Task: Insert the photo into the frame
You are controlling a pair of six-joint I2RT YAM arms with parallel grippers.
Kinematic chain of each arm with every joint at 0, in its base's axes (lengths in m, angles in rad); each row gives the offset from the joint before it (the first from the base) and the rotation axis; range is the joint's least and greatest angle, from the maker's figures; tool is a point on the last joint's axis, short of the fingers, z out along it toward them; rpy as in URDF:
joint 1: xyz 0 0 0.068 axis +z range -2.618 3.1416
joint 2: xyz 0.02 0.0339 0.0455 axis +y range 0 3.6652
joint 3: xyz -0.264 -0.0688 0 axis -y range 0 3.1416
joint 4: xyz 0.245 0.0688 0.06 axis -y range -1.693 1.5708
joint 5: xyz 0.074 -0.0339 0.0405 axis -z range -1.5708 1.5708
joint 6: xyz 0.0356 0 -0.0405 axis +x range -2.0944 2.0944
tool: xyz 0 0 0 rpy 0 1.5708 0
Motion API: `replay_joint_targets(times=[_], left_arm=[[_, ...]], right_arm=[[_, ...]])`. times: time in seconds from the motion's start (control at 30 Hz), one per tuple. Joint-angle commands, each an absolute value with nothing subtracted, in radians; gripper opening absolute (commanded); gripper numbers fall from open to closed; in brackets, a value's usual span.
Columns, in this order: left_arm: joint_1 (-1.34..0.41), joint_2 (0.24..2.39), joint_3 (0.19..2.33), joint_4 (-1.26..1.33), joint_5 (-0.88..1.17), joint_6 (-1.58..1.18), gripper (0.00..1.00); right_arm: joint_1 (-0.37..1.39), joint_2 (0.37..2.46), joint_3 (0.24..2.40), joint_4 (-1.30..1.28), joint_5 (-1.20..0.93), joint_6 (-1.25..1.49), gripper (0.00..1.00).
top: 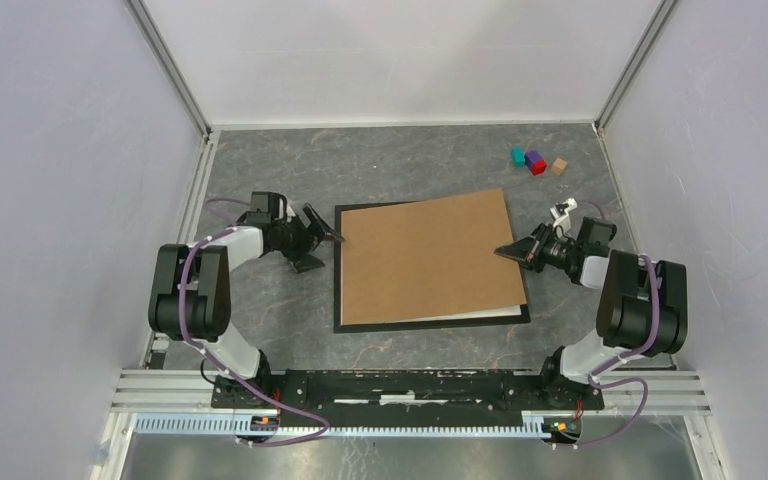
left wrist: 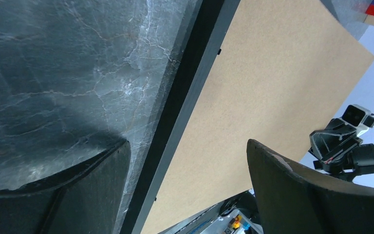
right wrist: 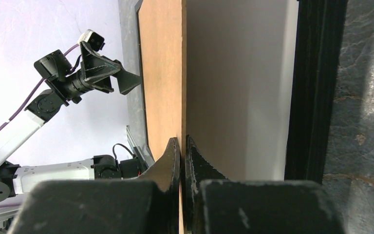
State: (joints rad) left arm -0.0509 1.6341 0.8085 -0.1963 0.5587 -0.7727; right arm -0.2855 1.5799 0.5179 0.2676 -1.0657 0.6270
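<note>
The black frame (top: 338,270) lies flat mid-table. A plain brown backing board (top: 425,255) rests over it, turned slightly askew. My right gripper (top: 508,251) is shut on the board's right edge; in the right wrist view the jaws (right wrist: 181,139) pinch the thin board (right wrist: 160,63), which is raised off a white sheet (right wrist: 243,73) inside the frame (right wrist: 316,87). My left gripper (top: 328,232) is open and empty at the frame's upper left edge. In the left wrist view its fingers straddle the frame rail (left wrist: 175,122) and the board (left wrist: 268,87). The photo is hidden.
Four small blocks, teal (top: 517,155), blue, red (top: 535,162) and tan (top: 558,166), sit at the back right. A white strip (top: 480,314) shows under the board's near edge. Walls close in the table on the left, right and back.
</note>
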Motion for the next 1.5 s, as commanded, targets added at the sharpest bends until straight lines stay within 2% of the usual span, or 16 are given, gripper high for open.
replay_joint_targets(times=[0.0, 0.3, 0.37, 0.7, 1.1, 1.47], left_arm=[[-0.092, 1.665, 0.789, -0.135, 0.561, -0.798, 0.94], [-0.148, 1.688, 0.739, -0.035, 0.559, -0.877, 0.94], [-0.154, 1.688, 0.741, -0.032, 0.556, -0.882, 0.94], [-0.155, 1.669, 0.746, -0.052, 0.549, -0.868, 0.94], [-0.155, 1.646, 0.747, -0.075, 0.543, -0.853, 0.94], [-0.155, 1.626, 0.749, -0.095, 0.533, -0.839, 0.94]], right_arm=[[-0.265, 1.585, 0.517, 0.355, -0.963, 0.578, 0.0], [-0.226, 1.58, 0.518, 0.302, -0.889, 0.538, 0.0], [-0.209, 1.58, 0.527, 0.282, -0.867, 0.522, 0.03], [-0.175, 1.533, 0.612, 0.069, -0.75, 0.372, 0.33], [-0.137, 1.473, 0.711, -0.13, -0.628, 0.24, 0.47], [-0.132, 1.437, 0.718, -0.205, -0.571, 0.184, 0.51]])
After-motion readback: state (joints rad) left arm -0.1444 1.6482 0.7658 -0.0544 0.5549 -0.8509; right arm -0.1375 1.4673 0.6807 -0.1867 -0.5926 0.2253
